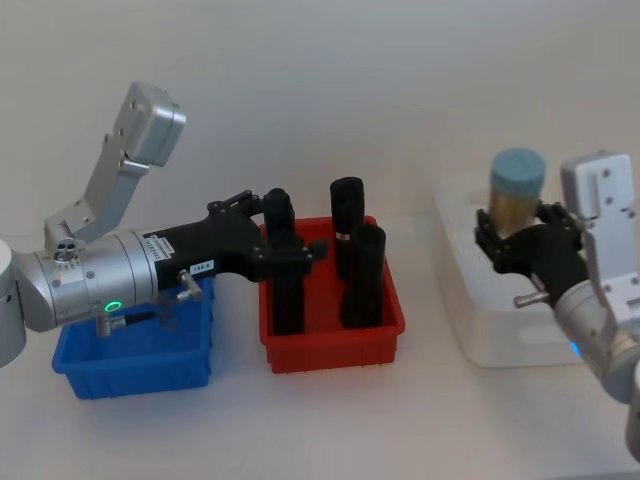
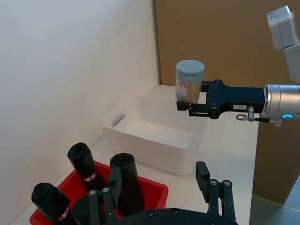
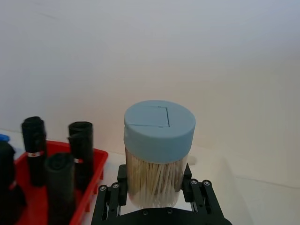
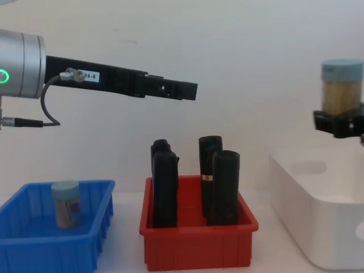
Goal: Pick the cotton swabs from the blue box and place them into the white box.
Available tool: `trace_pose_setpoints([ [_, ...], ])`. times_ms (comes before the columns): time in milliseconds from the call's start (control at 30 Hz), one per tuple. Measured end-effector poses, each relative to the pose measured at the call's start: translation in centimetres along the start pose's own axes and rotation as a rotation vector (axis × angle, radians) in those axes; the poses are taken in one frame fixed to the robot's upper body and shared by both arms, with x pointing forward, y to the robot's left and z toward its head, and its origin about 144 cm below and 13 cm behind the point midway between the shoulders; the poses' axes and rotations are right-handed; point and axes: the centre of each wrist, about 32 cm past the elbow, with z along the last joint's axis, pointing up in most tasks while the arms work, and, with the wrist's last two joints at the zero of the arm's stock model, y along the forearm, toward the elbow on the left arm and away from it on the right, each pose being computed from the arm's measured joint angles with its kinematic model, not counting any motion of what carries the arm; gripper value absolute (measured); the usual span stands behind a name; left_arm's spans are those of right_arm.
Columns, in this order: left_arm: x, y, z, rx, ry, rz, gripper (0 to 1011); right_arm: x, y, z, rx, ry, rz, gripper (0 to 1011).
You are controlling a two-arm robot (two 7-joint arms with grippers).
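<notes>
The jar of cotton swabs (image 1: 517,195) is up in the air, upright, directly over the white box (image 4: 296,193) and well clear of its rim. The right gripper (image 1: 518,238) has it clamped around the clear lower body, so the blue-grey lid sits free above the fingers. My guess is that grip is what lets it go down straight and land standing.

A second jar (image 4: 65,203) stands in the blue box (image 4: 34,244) at the far left, so I'd say the job's only partway done.

The left gripper (image 4: 187,90) hangs above the red bin (image 4: 199,247) with its fingers spread and nothing between them. It's high enough to clear the black rolls (image 4: 222,185) standing in there (probably just waiting its turn, but that's me guessing).

All three bins sit in a row on a plain white table (image 1: 330,430), blue then red then white, near each other but not touching. Behind them is a bare pale wall (image 1: 330,80), and the left wrist view catches a brown panel (image 2: 225,42) off past the white box.
</notes>
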Motion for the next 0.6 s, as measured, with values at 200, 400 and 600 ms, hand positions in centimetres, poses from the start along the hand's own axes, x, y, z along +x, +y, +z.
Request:
trace_pose_setpoints([
  [200,0.0,0.0,0.0,0.000,0.000,0.000,1004,2.0,0.5,-1.4,-0.039,0.001,-0.088,645],
  [400,0.0,0.0,0.0,0.000,0.000,0.000,1004,3.3,1.5,-2.8,-0.074,0.000,-0.133,646],
  [600,0.0,0.0,0.0,0.000,0.000,0.000,1004,4.3,3.0,-4.5,-0.112,0.001,-0.140,646],
])
